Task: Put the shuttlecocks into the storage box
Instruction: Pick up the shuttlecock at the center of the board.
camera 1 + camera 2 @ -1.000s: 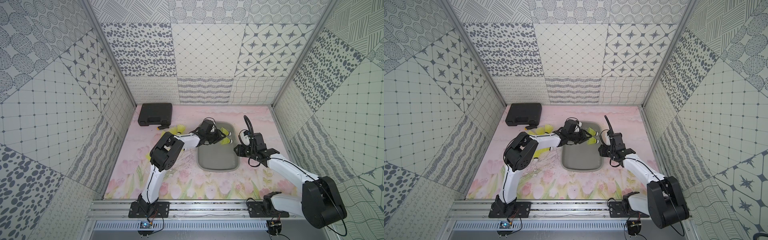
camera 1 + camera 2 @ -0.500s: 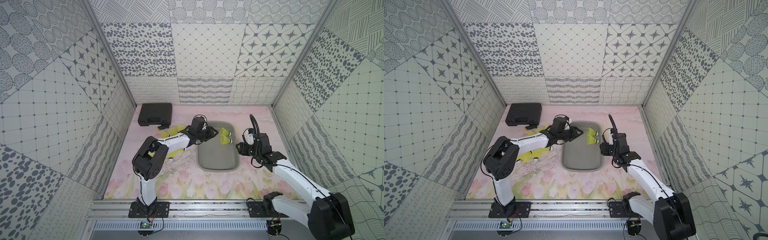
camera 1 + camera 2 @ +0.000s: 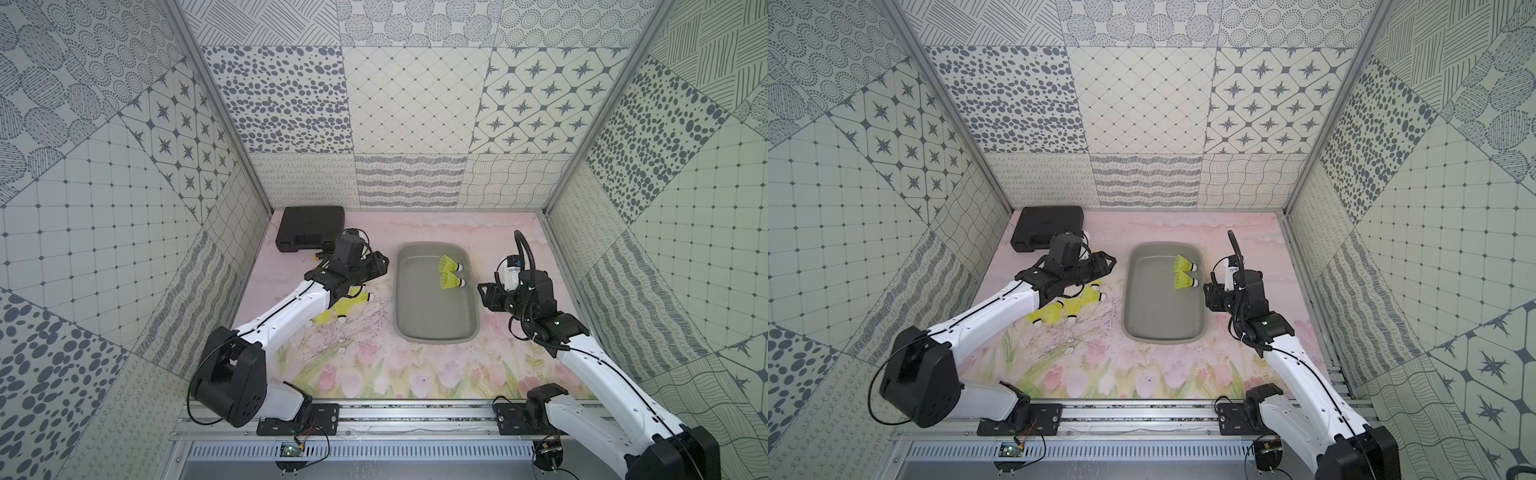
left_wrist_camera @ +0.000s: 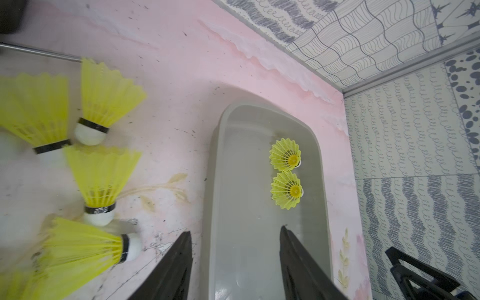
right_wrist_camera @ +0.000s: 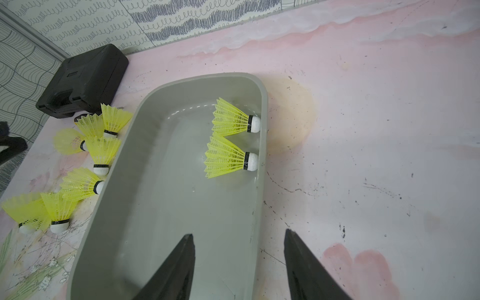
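The storage box sits on the pink flowered surface with two shuttlecocks inside it. Both lie on their sides at the box's far end, side by side, with their white corks against the long wall nearer the right arm. The other shuttlecocks lie outside in a loose cluster just beside the opposite long wall, some overlapping, the nearest cork a clear gap away from the box's rim. The left claw hangs above that cluster's side of the box, jaws spread fairly wide with nothing between them. The right claw hangs over the box's other long wall, near the two boxed shuttlecocks, jaws also apart and empty. A black case rests beyond the cluster, well clear of the box's far corner.
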